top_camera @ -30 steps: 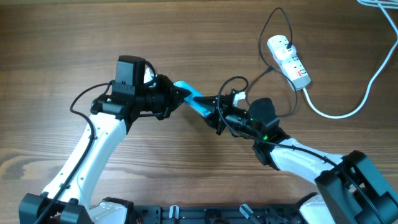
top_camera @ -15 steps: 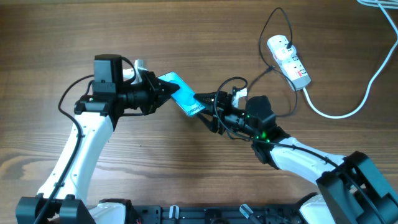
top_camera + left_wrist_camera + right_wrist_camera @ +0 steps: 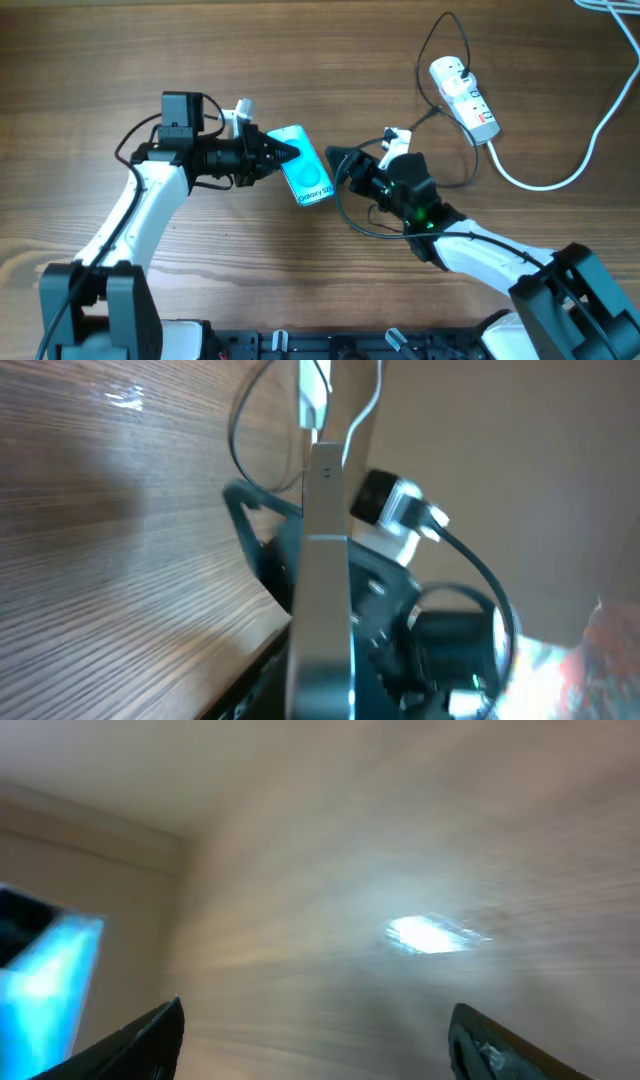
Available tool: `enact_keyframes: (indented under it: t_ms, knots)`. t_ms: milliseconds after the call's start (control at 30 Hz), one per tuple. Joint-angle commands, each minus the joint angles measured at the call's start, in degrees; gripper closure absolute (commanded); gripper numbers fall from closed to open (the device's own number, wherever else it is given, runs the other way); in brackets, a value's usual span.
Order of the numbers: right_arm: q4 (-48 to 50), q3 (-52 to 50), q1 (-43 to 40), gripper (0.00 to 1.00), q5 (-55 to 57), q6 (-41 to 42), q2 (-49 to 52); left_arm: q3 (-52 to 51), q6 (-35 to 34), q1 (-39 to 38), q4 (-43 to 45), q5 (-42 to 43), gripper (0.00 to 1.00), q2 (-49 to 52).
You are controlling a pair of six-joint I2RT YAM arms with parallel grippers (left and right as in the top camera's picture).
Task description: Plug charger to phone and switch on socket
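The phone (image 3: 308, 168), cyan screen facing up, hangs above the table with my left gripper (image 3: 278, 155) shut on its left edge. The left wrist view shows the phone (image 3: 325, 560) edge-on, running away from my left gripper (image 3: 320, 705). My right gripper (image 3: 338, 168) stands open just right of the phone, holding nothing. In the blurred right wrist view my right gripper (image 3: 320, 1050) has wide-apart fingers and the phone (image 3: 45, 980) shows at the left edge. The socket (image 3: 466, 98) lies at the back right with the charger (image 3: 430, 50) plugged in. I cannot tell whether its tip is in the phone.
The socket's thick white cord (image 3: 560, 175) curves off to the right edge. A loop of black cable (image 3: 350, 218) lies on the wood under my right gripper. My right arm (image 3: 480, 250) reaches in from the bottom right.
My right gripper has opened and now stands apart from the phone's end. My left arm has turned the phone's screen upward.
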Motion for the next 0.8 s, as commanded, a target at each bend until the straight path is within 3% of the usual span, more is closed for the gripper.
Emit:
enact_keyframes:
  t_ms: [0, 167, 233, 467, 767]
  knots:
    - [-9.92, 7.08, -2.75, 0.17, 4.26, -7.80, 0.09, 0.70, 4.94, 0.07, -0.24, 5.38, 0.96, -0.07]
    - [-29.62, 18.78, -5.46, 0.17, 14.86, -13.49, 0.09, 0.70, 5.79, 0.07, -0.42, 5.35, 0.96, -0.07]
    - [-32.39, 21.20, -6.08, 0.16, 18.78, -14.82, 0.09, 0.70, 5.79, 0.07, -0.39, 5.33, 0.96, -0.07]
    - [-33.07, 22.16, -10.34, 0.16, 26.73, -16.31, 1.99, 0.70, 5.77, 0.07, -0.39, 5.33, 0.96, -0.07]
    - [-26.51, 23.37, -14.12, 0.20, 27.52, -20.96, 11.85, 0.70, 5.75, 0.07, -0.42, 5.31, 0.96, -0.07]
